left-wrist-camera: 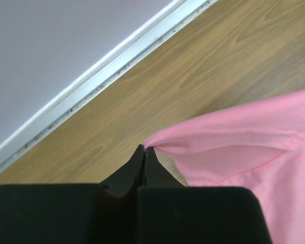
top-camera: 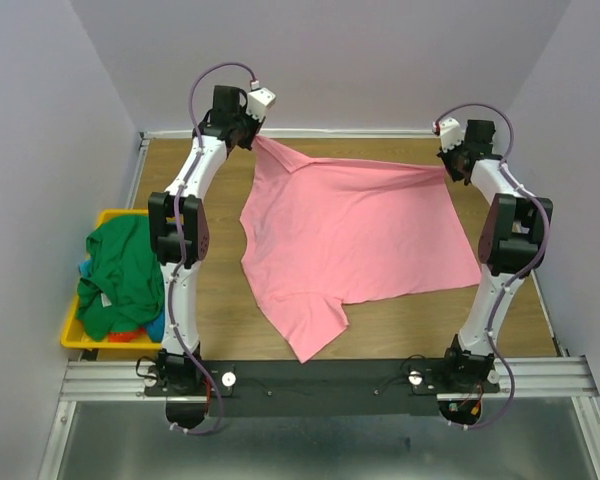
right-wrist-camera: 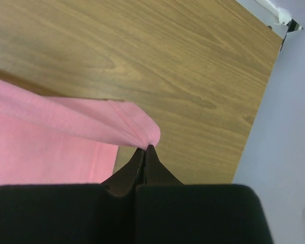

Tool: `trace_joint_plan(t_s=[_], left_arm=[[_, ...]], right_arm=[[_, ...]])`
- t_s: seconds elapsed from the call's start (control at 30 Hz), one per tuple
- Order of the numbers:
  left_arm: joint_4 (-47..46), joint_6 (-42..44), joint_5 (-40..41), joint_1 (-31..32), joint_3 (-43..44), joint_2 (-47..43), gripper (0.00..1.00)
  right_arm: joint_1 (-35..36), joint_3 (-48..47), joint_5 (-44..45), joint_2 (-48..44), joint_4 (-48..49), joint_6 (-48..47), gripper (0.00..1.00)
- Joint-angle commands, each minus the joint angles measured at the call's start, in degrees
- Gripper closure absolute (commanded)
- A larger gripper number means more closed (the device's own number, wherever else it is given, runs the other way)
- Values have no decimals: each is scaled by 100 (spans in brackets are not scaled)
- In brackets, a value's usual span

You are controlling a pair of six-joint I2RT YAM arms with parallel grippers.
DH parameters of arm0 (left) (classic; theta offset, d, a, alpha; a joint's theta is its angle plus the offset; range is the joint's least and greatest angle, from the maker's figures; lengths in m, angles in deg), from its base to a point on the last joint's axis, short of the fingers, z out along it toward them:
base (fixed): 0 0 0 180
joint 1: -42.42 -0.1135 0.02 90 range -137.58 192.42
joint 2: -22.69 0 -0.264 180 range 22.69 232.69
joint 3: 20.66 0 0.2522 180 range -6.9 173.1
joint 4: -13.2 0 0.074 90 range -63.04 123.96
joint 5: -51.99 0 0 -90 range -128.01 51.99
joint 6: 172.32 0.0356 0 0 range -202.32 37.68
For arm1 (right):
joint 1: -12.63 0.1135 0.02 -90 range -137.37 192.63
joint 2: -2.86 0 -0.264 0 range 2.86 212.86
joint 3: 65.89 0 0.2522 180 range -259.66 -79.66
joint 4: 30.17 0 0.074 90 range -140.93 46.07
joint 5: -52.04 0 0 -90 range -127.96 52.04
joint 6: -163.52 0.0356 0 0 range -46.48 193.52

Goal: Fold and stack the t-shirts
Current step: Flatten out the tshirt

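The pink t-shirt (top-camera: 355, 240) lies spread over the middle of the wooden table, its far edge lifted off the surface between the two arms. My left gripper (top-camera: 252, 134) is shut on the shirt's far left corner (left-wrist-camera: 165, 138) near the back wall. My right gripper (top-camera: 448, 168) is shut on the far right corner (right-wrist-camera: 137, 127), held above the table. A sleeve (top-camera: 310, 325) points toward the near edge. A green t-shirt (top-camera: 120, 275) lies heaped in the yellow bin, with bits of blue (top-camera: 156, 326) and orange (top-camera: 128, 335) shirts under it.
The yellow plastic bin (top-camera: 77, 335) stands at the table's left edge. The back wall with its white baseboard (left-wrist-camera: 91, 76) runs just behind the left gripper. The right wall (right-wrist-camera: 290, 127) stands close to the right gripper. A metal rail (top-camera: 320, 378) spans the near edge.
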Motion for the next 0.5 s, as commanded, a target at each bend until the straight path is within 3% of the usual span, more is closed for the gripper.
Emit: trace_joint_plan(t_s=[0.0,0.47], left_arm=[[344,-82,205,6,827,663,100],[19,-91,345,-12,408,665,100]], right_arm=[[-40,-584,403,607,100,339,99],[-40,-1358,544,1188,92,427,100]])
